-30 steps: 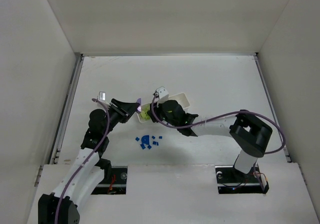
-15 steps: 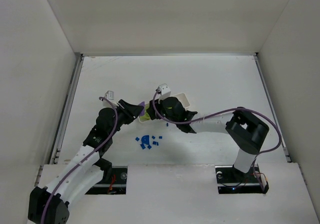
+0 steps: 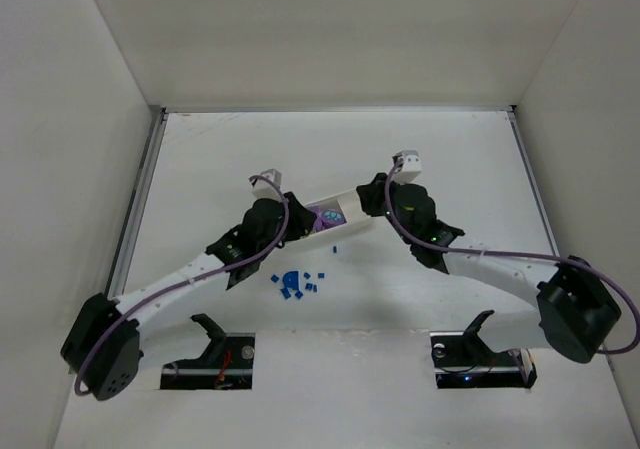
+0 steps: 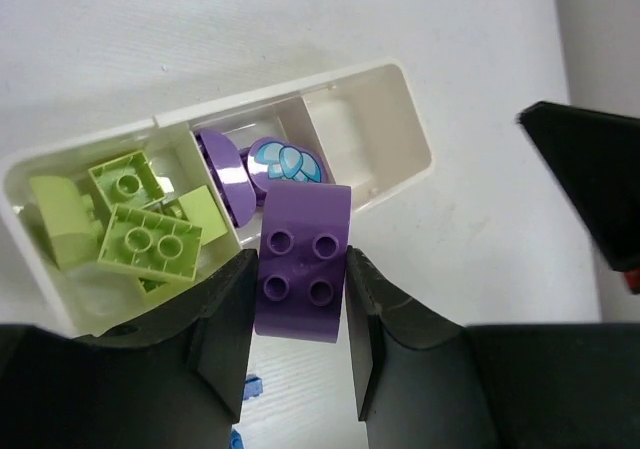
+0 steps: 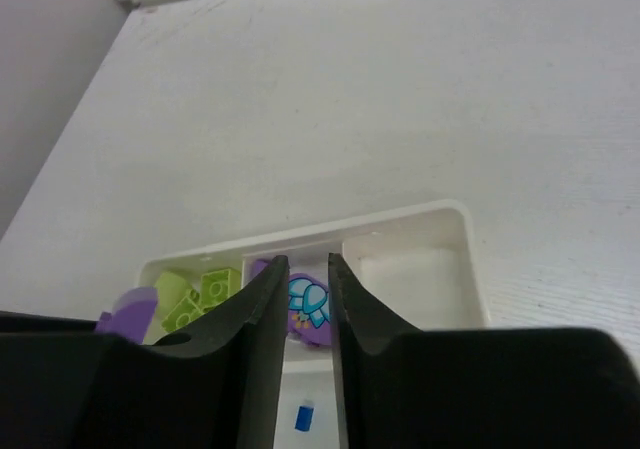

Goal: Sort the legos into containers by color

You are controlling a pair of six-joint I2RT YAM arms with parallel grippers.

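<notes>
Purple brick [image 4: 303, 259] inside left claw [image 4: 300, 281]

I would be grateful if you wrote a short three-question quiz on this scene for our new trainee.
1. True or false: the left gripper is shut on a purple brick.
2. Fill in: the small blue bits lie outside the tray, on the ____.
3. Choose one: what lies in the tray's middle compartment? A nothing; B purple pieces; C blue bits.

Key: 1 true. 2 table. 3 B.
</notes>
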